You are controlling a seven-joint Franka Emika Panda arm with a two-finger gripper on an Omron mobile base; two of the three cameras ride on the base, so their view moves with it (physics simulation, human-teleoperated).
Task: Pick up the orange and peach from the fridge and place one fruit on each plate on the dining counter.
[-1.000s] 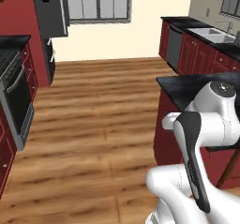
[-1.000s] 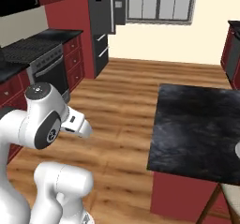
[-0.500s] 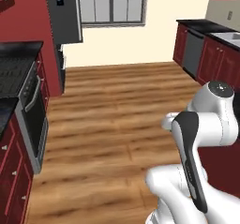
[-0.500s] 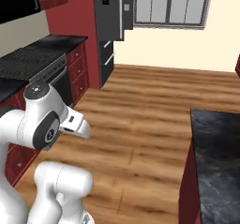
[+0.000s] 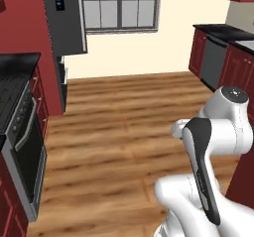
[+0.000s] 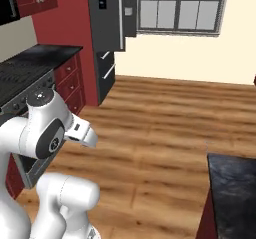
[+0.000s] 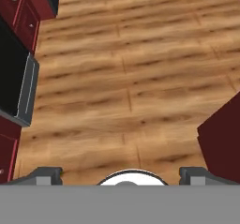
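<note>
The fridge (image 5: 64,18) stands open at the far left of the room, tall and dark grey, with a long silver bar handle (image 5: 82,20). From the right base view the fridge (image 6: 112,18) is ahead and to the left. A corner of the dining counter (image 6: 235,188) with its black marbled top shows at the lower right. My gripper (image 7: 121,175) is open, fingertips (image 7: 47,174) wide apart, empty, and faces the wooden floor. The orange, the peach and the plates are out of view.
An oven (image 5: 22,147) under a black counter lines the left wall, with red cabinets (image 6: 70,83) beside it. A dishwasher (image 5: 213,60) and red cabinets stand at the far right. Open wooden floor (image 5: 124,117) runs ahead to the window wall.
The whole scene has shifted as the base drove and turned left: the fridge is nearer and more central, and the dining counter has slid off to the right. The arm's pose is unchanged.
</note>
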